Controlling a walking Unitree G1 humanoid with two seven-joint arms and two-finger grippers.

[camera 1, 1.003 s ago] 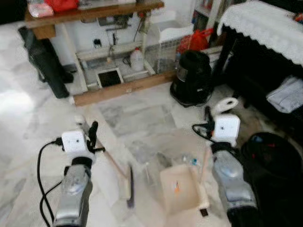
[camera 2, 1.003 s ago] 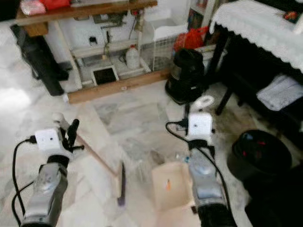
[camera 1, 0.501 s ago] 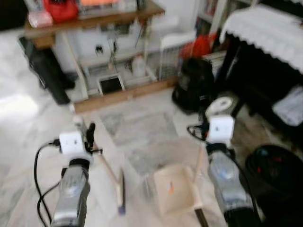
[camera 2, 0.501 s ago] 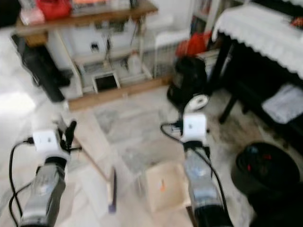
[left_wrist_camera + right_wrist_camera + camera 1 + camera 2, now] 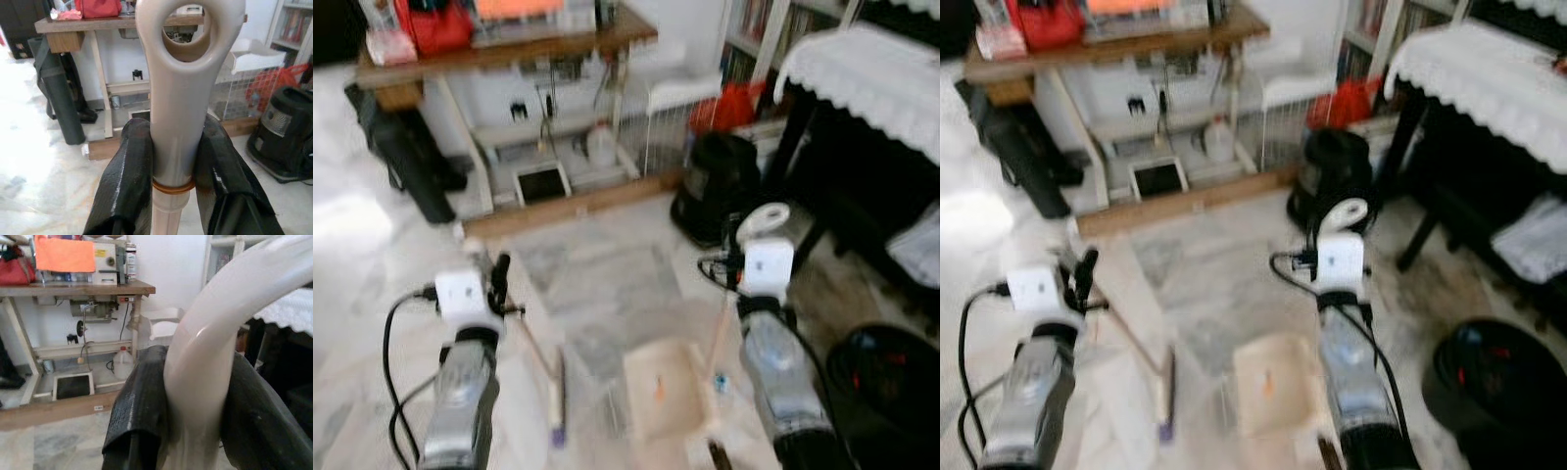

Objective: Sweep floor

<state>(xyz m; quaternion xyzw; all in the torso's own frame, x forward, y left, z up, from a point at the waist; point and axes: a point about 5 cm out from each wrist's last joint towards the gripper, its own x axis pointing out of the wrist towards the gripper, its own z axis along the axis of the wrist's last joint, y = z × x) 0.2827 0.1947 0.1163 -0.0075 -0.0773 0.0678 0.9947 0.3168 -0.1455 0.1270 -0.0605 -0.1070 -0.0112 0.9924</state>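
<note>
The whole view has slid since a second ago, and the small bits that lay at 12 o'clock of the dustpan now sit at its 3 o'clock. The left gripper pinches the broom handle. The right gripper squeezes the dustpan handle, the pan flat on the floor.

Broom lies left of dustpan, vacuum behind.

A broom is held by the left tool on the marble floor. A dustpan lies right of it, its handle held by the right tool. A black bin stands at right.
</note>
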